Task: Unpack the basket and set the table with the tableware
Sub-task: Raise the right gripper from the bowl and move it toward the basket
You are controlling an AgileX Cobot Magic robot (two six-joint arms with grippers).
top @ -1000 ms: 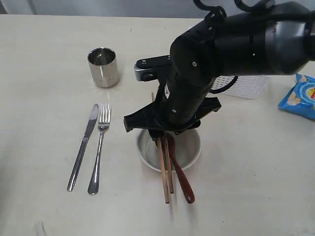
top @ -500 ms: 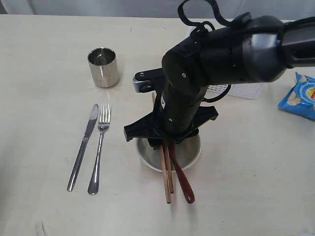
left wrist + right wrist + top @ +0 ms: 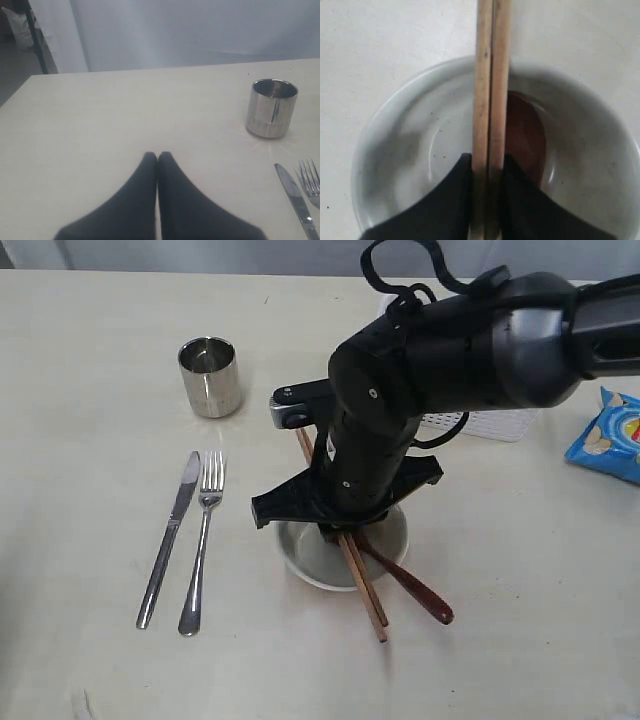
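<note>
We begin with the table (image 3: 80,660). It is hard and smooth, so steel pieces will likely skate on it. The basket (image 3: 500,422) is at the far right, mostly hidden behind the right arm (image 3: 450,340). Being perforated plastic, it is probably light.

In the middle sits the bowl (image 3: 300,558). It looks ceramic, heavy enough to stay put but easy to chip, and best taken by its rim. The cup (image 3: 210,377) stands far left, rigid and slick. The spoon (image 3: 425,598) leans out of the bowl toward the near right, and its wooden handle is the natural hold.

The knife (image 3: 168,545) and fork (image 3: 200,550) lie side by side at near left, thin and flat, awkward to pinch.

The chopsticks (image 3: 490,75) run across the bowl from far to near. They look light and stiff and apt to roll or scissor apart, so we would hold both together near mid-length. The right gripper (image 3: 487,162) does so, its jaws pinched on the pair. The left gripper (image 3: 157,157) is fully closed and empty, over bare table.
</note>
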